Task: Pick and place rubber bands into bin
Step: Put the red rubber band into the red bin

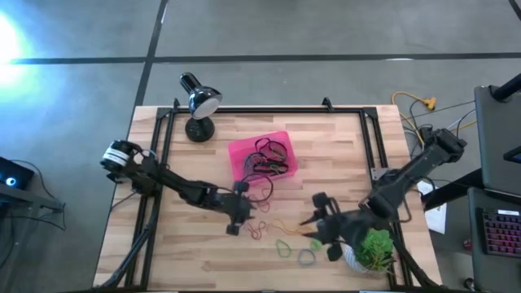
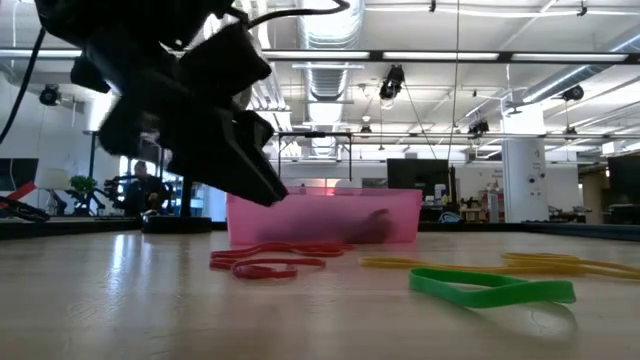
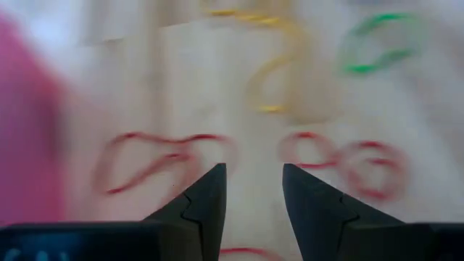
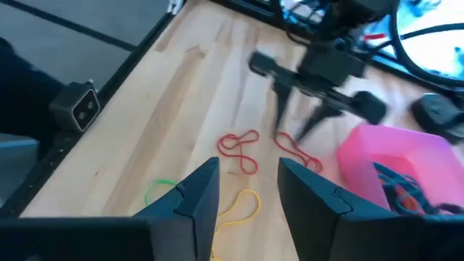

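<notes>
The pink bin (image 1: 241, 151) stands mid-table with a tangle of dark and red rubber bands (image 1: 269, 157) inside; it also shows as the pink bin (image 2: 330, 215) in the low view. Loose bands lie on the wood near it: red bands (image 3: 152, 156), a yellow band (image 3: 268, 87), green bands (image 1: 286, 247). My left gripper (image 1: 238, 221) is open and points down above the red bands (image 4: 297, 156), beside the bin's near side. My right gripper (image 1: 313, 221) is open and empty, just right of the loose bands.
A black desk lamp (image 1: 199, 102) stands at the far edge, left of the bin. A white pot with a green plant (image 1: 370, 251) sits near the right arm, at the near right corner. Black rails (image 1: 269, 111) frame the table. Bare wood lies to the near left.
</notes>
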You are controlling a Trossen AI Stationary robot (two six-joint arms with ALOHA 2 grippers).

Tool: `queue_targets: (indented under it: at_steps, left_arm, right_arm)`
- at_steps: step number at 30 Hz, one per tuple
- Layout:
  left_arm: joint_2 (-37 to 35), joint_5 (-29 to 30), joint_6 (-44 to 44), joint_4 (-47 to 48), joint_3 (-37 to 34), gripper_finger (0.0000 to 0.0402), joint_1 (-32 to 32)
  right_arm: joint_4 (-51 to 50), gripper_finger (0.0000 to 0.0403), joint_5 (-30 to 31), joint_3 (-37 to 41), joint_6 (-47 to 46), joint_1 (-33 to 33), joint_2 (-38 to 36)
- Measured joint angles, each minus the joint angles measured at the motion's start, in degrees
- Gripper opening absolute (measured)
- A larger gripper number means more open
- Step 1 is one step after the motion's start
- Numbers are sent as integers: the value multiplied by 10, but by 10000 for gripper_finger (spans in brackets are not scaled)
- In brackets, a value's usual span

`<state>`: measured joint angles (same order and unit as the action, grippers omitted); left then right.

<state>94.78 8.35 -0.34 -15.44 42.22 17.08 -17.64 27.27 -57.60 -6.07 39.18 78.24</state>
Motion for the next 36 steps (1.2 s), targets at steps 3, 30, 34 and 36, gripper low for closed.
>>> queue_targets:
  at_steps: [3,30,34,36]
  left_arm:
    - [-2,-72,-9,1,0,121,2]
    - [108,-165,-98,-6,52,121,13]
    - [108,-185,-101,-1,60,121,13]
    - [110,-187,-101,-2,62,121,14]
  right_arm:
    - [0,123,63,10,-18,37,-3]
    - [16,79,134,20,-25,64,-3]
    - [15,77,132,21,-25,64,-3]
    - [15,78,132,23,-25,64,-3]
